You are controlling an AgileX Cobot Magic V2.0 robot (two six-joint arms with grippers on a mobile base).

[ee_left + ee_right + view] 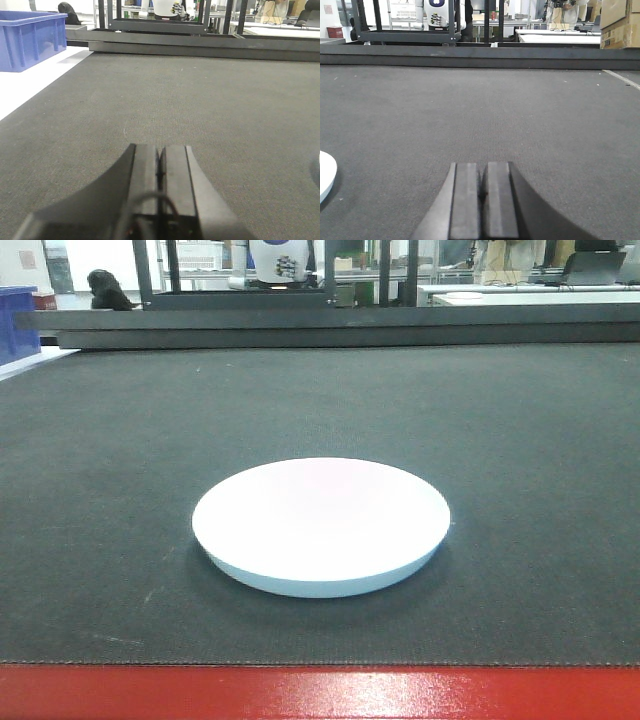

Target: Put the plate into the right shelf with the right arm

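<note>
Plate (321, 525) near red edge (320, 695); right hand (483, 175) seemingly closed, apart.

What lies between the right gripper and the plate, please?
Only bare dark mat; the right wrist view shows nothing between the right gripper and the plate at its left edge.

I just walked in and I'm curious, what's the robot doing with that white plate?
Nothing is holding the plate right now. It sits flat by itself on the dark table mat, near the red front edge. The robot's left gripper and right gripper are both shut and empty, low over the mat. The plate's rim peeks in at the left edge of the right wrist camera, so the pick-up has not started.
</note>
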